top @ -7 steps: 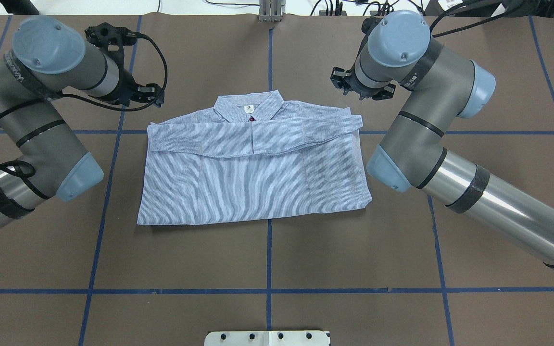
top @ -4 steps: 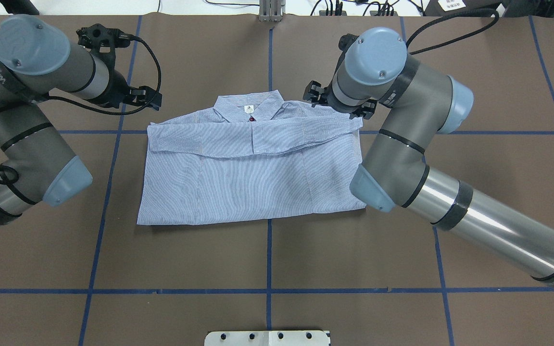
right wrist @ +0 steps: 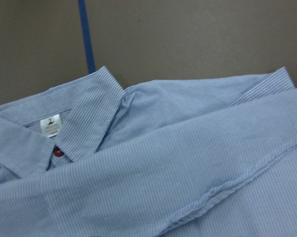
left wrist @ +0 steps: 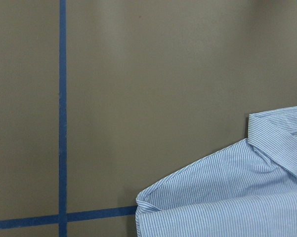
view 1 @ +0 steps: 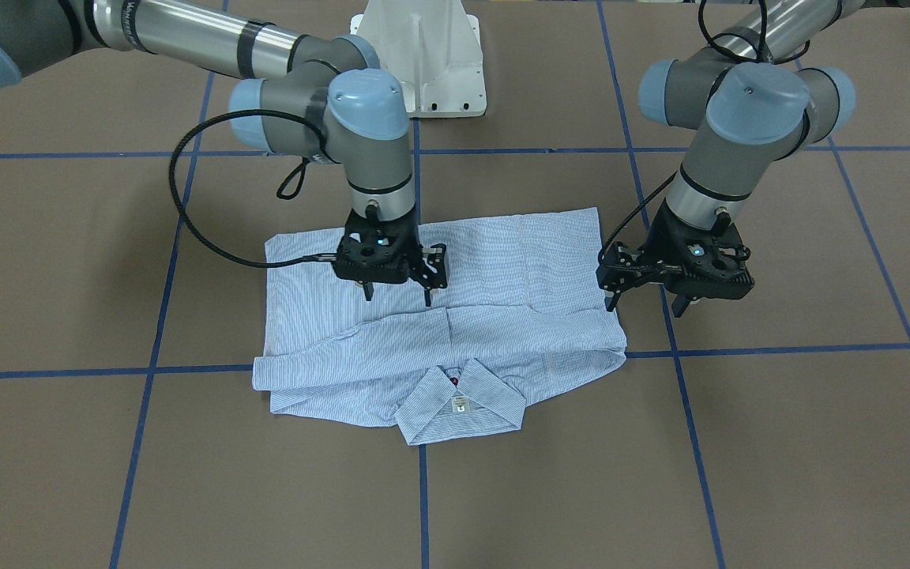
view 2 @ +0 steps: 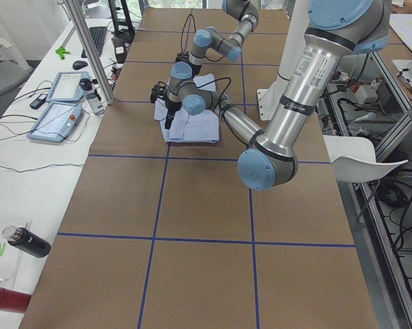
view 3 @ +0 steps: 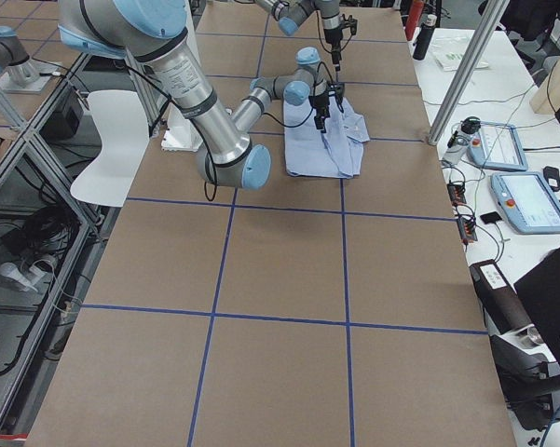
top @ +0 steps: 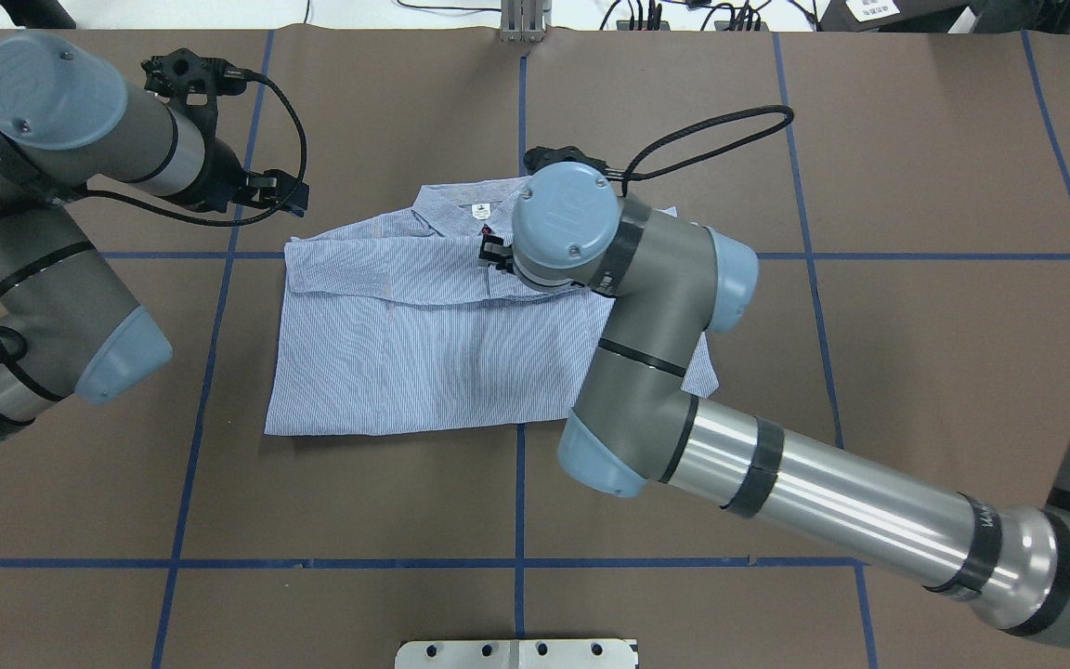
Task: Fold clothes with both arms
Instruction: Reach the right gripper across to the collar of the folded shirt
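Shirt (top: 424,353) is lying flat at the middle of the table (top: 916,139), collar (view 1: 459,411) pointing to the far side, away from the robot's base, hem lying on the near side. Both sleeves (top: 377,269) are lying crossed over the chest, which is probably keeping the body narrow and square for the coming folds.

The right gripper (view 1: 396,299) is hanging straight down over the shirt's middle, right above the crossed sleeves, its jaws standing apart. Its wrist camera is looking closely at the neck label (right wrist: 50,124) and a red button (right wrist: 58,153). Whether the tips are pressing the cloth I cannot tell. This place on the midline seems chosen either for pinning the cloth or for taking hold along a fold line.

The left gripper (view 1: 646,307) is hovering over bare table just beside the shirt's left shoulder edge, jaws also apart. It seems to be waiting there to catch that edge, so both arms can be lifting together.
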{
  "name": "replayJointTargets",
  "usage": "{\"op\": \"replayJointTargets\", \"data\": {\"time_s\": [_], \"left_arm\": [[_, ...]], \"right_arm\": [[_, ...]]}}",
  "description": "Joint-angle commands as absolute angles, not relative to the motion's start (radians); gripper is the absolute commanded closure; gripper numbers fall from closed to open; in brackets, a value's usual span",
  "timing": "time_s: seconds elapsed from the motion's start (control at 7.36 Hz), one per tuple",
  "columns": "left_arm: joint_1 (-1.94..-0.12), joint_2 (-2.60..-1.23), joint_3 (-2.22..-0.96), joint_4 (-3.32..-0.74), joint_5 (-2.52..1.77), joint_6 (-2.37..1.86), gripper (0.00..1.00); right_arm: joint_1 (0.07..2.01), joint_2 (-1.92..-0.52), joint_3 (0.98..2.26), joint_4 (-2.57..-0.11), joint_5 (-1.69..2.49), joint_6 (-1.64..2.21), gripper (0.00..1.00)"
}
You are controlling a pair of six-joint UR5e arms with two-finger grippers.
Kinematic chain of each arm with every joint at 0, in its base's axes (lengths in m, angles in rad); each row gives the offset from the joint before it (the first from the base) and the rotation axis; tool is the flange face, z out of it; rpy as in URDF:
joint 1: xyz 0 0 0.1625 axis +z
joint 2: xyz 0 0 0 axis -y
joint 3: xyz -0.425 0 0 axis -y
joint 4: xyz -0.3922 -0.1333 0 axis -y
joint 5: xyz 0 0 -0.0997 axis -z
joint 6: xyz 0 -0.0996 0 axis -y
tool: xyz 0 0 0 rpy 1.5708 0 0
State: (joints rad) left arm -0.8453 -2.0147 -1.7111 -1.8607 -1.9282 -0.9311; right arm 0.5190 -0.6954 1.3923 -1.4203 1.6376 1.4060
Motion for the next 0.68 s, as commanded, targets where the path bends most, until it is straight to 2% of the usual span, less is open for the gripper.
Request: {"op": "replayJointTargets", "data": {"time_s": [0.0, 0.54], "left_arm": [[-0.845, -2.014, -1.712, -1.861, -1.928, -0.931, 0.0], [-0.845, -2.011, -1.712, -1.861, -1.928, -0.933, 0.0]], "right_arm": [[0.48, -0.591, 1.237, -1.422, 1.563, 1.326, 0.22], [0.462, -0.534, 1.181, -1.52, 1.551, 1.194, 0.47]]}}
